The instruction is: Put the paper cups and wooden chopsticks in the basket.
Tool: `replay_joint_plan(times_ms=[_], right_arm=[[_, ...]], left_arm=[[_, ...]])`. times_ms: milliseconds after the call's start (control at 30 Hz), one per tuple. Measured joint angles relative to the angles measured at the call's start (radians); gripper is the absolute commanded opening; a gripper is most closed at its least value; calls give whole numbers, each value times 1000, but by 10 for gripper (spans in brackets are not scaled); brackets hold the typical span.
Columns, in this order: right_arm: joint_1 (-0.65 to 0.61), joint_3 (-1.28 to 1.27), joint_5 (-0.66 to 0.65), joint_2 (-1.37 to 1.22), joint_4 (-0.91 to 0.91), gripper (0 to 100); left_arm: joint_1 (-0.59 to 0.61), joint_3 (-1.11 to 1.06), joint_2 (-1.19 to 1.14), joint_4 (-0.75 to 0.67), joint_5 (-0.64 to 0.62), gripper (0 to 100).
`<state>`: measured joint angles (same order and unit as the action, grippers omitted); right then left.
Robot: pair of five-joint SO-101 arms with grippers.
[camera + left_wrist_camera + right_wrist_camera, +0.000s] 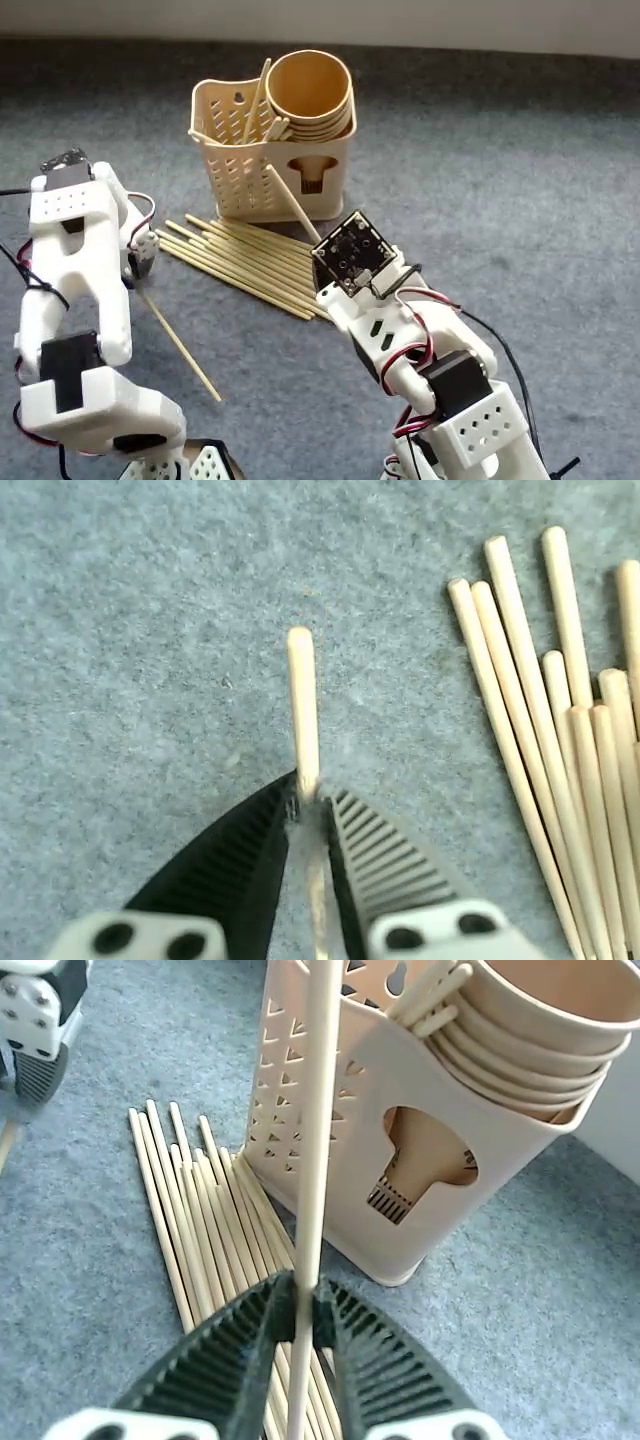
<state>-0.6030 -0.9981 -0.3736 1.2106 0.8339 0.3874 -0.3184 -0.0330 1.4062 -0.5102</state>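
The right gripper (305, 1295), clamped on a stick (318, 1110) pointing up before the basket (440, 1250) just ahead, needs its tip lifted over the rim beside the cups (540, 1020), while the left gripper (308, 802) pinches a second stick (302, 690) beside the pile (520, 710).

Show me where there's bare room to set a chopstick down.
Bare: the surface right of the basket, and between the arms, nearer than the pile. Crowded: before the basket, where the pile lies and the left gripper and right gripper each hold a chopstick.
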Motion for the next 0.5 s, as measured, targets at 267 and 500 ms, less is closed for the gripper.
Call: replay_joint_plan(times_ms=[267, 500], right_arm=[[0, 21, 123, 0, 0, 5], [-14, 226, 258, 2, -8, 9]], left_arm=[[0, -195, 35, -189, 29, 5], [0, -261, 35, -213, 68, 5]])
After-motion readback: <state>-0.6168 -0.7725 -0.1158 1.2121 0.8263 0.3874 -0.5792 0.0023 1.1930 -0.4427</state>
